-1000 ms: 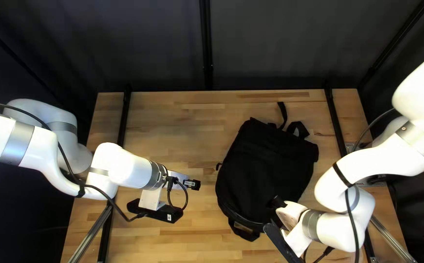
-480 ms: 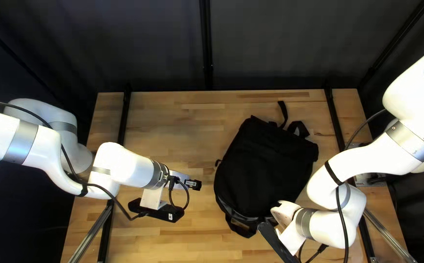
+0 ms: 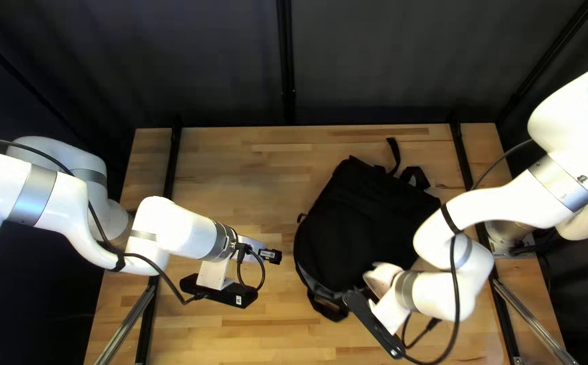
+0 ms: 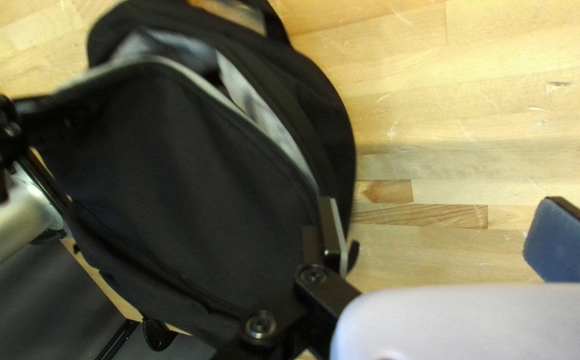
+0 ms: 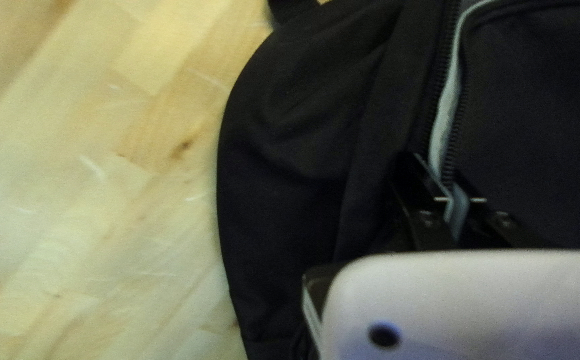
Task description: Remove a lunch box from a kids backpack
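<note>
From my station I see the black cloth backpack (image 3: 354,230) lying right of centre on the pale wooden table (image 3: 240,162), its black straps (image 3: 394,155) pointing toward the table's far edge and its black webbing loop (image 3: 324,311) toward the near edge. The zipped mouth at the loop end gapes, showing pale grey lining (image 4: 193,51). I can't make out the lunch box in any view, so I can't say where it is. My right gripper (image 3: 378,276) is over the bag's near end; in its wrist view the fingers are pressed close together at the black zip (image 5: 464,113), though whether they pinch any of it I can't tell. My left gripper (image 3: 270,256) hangs over the table, off the bag's left side, its two fingers spread wide with wood grain showing between them.
</note>
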Controlling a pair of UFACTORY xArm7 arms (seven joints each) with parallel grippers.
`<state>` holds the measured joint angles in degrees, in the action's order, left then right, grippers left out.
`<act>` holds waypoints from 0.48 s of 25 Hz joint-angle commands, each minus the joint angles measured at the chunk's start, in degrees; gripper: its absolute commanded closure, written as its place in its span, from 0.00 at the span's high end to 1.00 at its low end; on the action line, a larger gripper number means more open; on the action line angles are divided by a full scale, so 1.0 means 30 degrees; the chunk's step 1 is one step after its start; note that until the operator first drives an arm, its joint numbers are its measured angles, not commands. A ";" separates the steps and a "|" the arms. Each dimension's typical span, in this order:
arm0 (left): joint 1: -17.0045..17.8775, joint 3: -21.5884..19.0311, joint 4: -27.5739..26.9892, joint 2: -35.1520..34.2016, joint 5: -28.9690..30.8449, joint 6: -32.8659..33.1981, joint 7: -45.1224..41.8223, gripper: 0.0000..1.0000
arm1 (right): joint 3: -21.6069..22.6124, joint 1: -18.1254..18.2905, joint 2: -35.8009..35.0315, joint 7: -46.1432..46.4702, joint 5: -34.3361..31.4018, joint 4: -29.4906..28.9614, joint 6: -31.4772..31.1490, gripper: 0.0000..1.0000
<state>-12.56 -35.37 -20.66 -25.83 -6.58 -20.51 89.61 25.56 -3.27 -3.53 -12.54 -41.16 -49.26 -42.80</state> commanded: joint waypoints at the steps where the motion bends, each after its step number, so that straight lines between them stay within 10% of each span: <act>1: -0.0047 -0.0056 0.0102 0.0054 0.0031 0.0188 -0.0037 1.00 | -0.0037 0.0071 0.0375 0.0860 0.0383 -0.0573 -0.0752 1.00; 3: -0.0129 -0.0157 0.0144 0.0171 0.0082 0.0385 -0.0109 1.00 | -0.0056 0.0085 0.0311 0.0886 0.0293 -0.0518 -0.0724 0.89; 4: -0.0178 -0.0205 0.0162 0.0240 0.0114 0.0490 -0.0144 1.00 | -0.0068 0.0094 0.0286 0.0873 0.0253 -0.0474 -0.0691 0.20; 5: -0.0195 -0.0242 0.0196 0.0268 0.0121 0.0569 -0.0175 1.00 | -0.0084 0.0107 0.0205 0.0881 0.0213 -0.0442 -0.0692 0.00; 12: -0.0120 -0.0259 0.0284 0.0177 0.0068 0.0597 -0.0226 1.00 | -0.0279 0.0340 0.0476 0.1486 0.0346 -0.0233 -0.0687 0.00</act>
<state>-12.97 -36.14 -19.83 -25.22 -6.36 -18.68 88.96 24.98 -2.56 -2.65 -8.74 -40.38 -50.32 -44.90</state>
